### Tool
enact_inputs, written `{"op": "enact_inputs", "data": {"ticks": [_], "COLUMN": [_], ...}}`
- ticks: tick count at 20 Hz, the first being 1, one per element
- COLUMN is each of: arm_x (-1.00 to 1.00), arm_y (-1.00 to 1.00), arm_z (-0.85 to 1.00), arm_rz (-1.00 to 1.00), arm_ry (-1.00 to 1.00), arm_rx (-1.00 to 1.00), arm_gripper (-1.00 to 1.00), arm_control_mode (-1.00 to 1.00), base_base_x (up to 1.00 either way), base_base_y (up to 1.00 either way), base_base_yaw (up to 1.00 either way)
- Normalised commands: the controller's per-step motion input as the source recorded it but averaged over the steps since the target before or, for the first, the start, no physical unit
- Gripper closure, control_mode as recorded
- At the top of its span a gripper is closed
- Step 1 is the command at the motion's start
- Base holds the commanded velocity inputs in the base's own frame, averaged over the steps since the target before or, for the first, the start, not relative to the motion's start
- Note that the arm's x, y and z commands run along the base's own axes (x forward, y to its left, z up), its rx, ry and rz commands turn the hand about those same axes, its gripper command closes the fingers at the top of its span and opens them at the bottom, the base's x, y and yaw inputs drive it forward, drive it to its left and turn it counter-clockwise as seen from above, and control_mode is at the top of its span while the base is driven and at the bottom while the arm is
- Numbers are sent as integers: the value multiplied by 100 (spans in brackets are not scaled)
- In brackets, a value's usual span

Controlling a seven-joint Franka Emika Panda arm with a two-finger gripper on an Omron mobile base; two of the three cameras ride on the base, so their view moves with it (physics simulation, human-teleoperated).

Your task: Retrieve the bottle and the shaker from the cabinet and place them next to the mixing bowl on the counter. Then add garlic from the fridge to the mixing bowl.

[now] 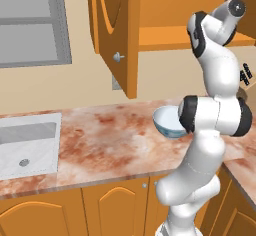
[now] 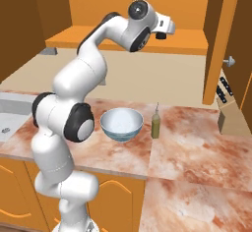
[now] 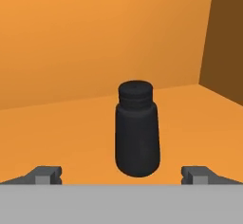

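In the hand view a dark shaker [image 3: 137, 128] stands upright at the centre of the frame on the orange cabinet shelf [image 3: 61, 137], with the cabinet's back wall filling the upper part and a darker side wall at the upper right. The claw [image 3: 121, 175] is spread wide: its two fingertips [image 3: 45, 174] sit at the lower left and lower right corners, well apart from the shaker, which stands between them and a little beyond, untouched.

The right base view shows what the hand view cannot: the white arm [image 2: 74, 108] rising from the lower left and reaching to the upper centre of the frame, its hand level with the open cabinet [image 2: 147, 10]. Below it, on the marbled tabletop [image 2: 197, 152], a pale blue mixing bowl [image 2: 121, 124] sits at the centre, and an olive-green bottle [image 2: 155, 122] stands upright just beside it to the right. A knife block [image 2: 231, 113] rests at the right edge, and an open cabinet door [image 2: 216, 44] hangs at the upper right.

The left base view shows the mixing bowl [image 1: 167, 121] at centre right, partly covered by the arm's elbow, so the bottle is hidden there. This view adds a sink [image 1: 27, 147] at the lower left and a window [image 1: 30, 22] at the upper left.
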Motion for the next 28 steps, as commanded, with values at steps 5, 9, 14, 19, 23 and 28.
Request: {"op": "enact_inputs", "data": {"ticks": [5, 9, 14, 19, 23, 28], "arm_x": [29, 24, 19, 15, 16, 0], "arm_y": [-6, -9, -9, -11, 0, 0], "arm_z": [0, 0, 0, 0, 0, 0], "arm_rz": [0, 0, 0, 0, 0, 0], "arm_ry": [0, 0, 0, 0, 0, 0], "arm_rx": [0, 0, 0, 0, 0, 0], "arm_gripper": [-100, -100, -100, -100, -100, -100], "arm_control_mode": [-100, -100, -100, -100, -100, -100], "base_base_x": [0, 0, 0, 0, 0, 0], "base_base_y": [0, 0, 0, 0, 0, 0], "base_base_yaw": [0, 0, 0, 0, 0, 0]}}
